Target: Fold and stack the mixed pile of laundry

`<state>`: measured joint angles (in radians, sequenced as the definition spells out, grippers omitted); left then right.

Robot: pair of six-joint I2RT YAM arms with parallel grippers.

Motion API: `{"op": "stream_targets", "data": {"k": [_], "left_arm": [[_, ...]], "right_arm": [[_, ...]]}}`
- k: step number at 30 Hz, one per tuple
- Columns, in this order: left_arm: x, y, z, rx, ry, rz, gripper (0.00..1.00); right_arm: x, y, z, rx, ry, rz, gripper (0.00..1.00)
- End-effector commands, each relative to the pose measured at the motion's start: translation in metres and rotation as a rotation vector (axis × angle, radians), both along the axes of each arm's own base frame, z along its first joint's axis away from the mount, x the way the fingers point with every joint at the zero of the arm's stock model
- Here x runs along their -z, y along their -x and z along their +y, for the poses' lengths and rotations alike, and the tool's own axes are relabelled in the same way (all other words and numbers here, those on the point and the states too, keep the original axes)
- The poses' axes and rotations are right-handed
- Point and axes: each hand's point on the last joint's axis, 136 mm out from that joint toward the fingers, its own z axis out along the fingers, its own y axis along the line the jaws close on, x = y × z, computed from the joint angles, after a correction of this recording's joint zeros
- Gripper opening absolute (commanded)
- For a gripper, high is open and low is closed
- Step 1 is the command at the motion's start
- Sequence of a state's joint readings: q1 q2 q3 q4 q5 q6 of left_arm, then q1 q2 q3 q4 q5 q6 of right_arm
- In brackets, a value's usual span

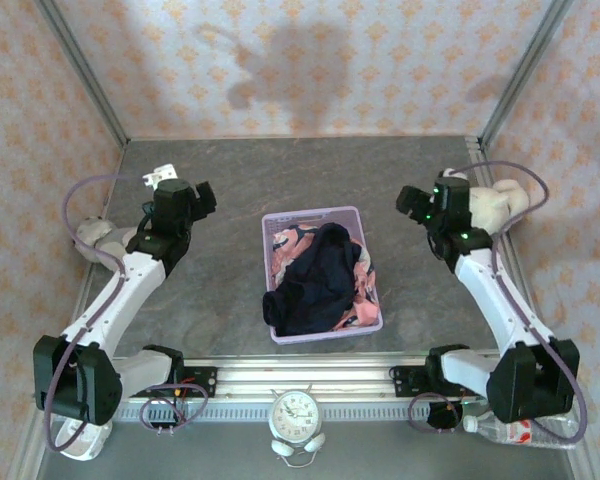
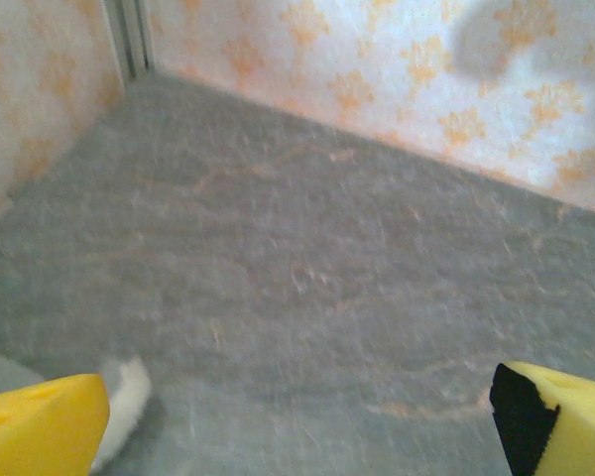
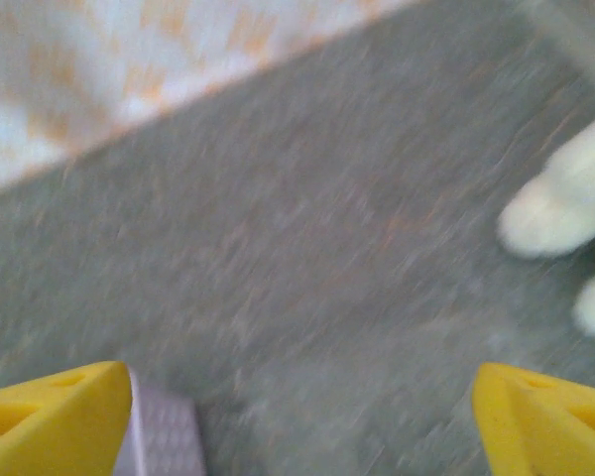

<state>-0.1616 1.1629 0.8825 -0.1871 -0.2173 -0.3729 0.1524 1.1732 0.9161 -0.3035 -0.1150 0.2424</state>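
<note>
The left gripper [image 2: 297, 426] has its yellow fingers [image 2: 40, 426] spread wide, one at each bottom corner of its wrist view. Between them there is nothing but bare grey table [image 2: 307, 258]. Just beside the left-hand finger lies a tuft of white fluff [image 2: 126, 389], too blurred to say whether it touches the pad.

The right gripper [image 3: 302, 421] also has its fingers well apart and holds nothing, though its wrist view is smeared with blur. A lavender corner of the basket [image 3: 164, 436] shows just beside its left-hand finger. Off to the right, a cream plush toy [image 3: 565, 198] lies on the table.

From above, the left gripper hangs over the far left part of the table and the right gripper over the far right part, both well apart from the laundry. The cream plush toy sits just right of the right wrist, near the wall. A second pale plush toy [image 1: 95, 235] lies at the left edge beside the left arm.

The mixed laundry pile sits in the lavender basket in the middle of the table, between the two arms. The navy garment [image 1: 315, 285] is heaped on top and spills over the basket's near left rim. The pink printed garment [image 1: 290, 245] lies under it, showing at the far left corner and along the right and near sides. Both are crumpled and unfolded.

At the near edge, between the arm bases, stands a white alarm clock [image 1: 297, 412]. A plastic bottle [image 1: 510, 430] lies by the right base.
</note>
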Motion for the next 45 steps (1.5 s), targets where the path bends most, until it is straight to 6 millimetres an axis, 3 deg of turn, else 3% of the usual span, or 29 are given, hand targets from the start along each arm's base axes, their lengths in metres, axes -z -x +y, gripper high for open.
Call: {"op": "stream_targets", "data": {"k": [1, 5, 7, 10, 15, 20, 23, 29, 38, 41, 45], "left_arm": [[0.044, 0.023, -0.016, -0.04, 0.173, 0.197, 1.0], [0.054, 0.014, -0.034, -0.021, 0.276, 0.232, 1.0], [0.058, 0.008, -0.037, -0.018, 0.277, 0.248, 1.0], [0.062, 0.0, -0.042, 0.0, 0.267, 0.297, 1.0], [0.077, -0.005, -0.051, 0.01, 0.313, 0.341, 1.0], [0.088, -0.003, -0.059, -0.024, 0.389, 0.328, 0.99], [0.086, -0.001, -0.064, -0.036, 0.373, 0.329, 0.98], [0.084, 0.0, -0.08, -0.055, 0.369, 0.348, 0.97], [0.079, -0.025, -0.095, 0.01, 0.291, 0.414, 0.97], [0.082, -0.031, -0.101, 0.026, 0.298, 0.437, 0.97], [0.086, -0.037, -0.108, 0.045, 0.322, 0.453, 0.96]], "right_arm": [[0.046, 0.029, 0.046, -0.114, -0.085, 0.281, 0.83], [0.064, 0.028, 0.086, -0.219, -0.06, 0.411, 0.81], [0.077, 0.026, 0.105, -0.286, -0.069, 0.461, 0.73], [0.097, 0.018, 0.116, -0.288, -0.045, 0.534, 0.61], [0.118, 0.0, 0.113, -0.255, 0.032, 0.573, 0.41], [0.123, -0.013, 0.1, -0.213, 0.118, 0.585, 0.0], [0.106, -0.027, 0.09, -0.175, 0.113, 0.539, 0.0], [0.067, -0.075, 0.006, 0.123, 0.044, 0.502, 0.0], [0.042, -0.154, -0.132, 0.498, -0.115, 0.392, 0.0], [0.044, -0.181, -0.159, 0.545, -0.162, 0.347, 0.0], [0.047, -0.212, -0.176, 0.553, -0.159, 0.308, 0.03]]}}
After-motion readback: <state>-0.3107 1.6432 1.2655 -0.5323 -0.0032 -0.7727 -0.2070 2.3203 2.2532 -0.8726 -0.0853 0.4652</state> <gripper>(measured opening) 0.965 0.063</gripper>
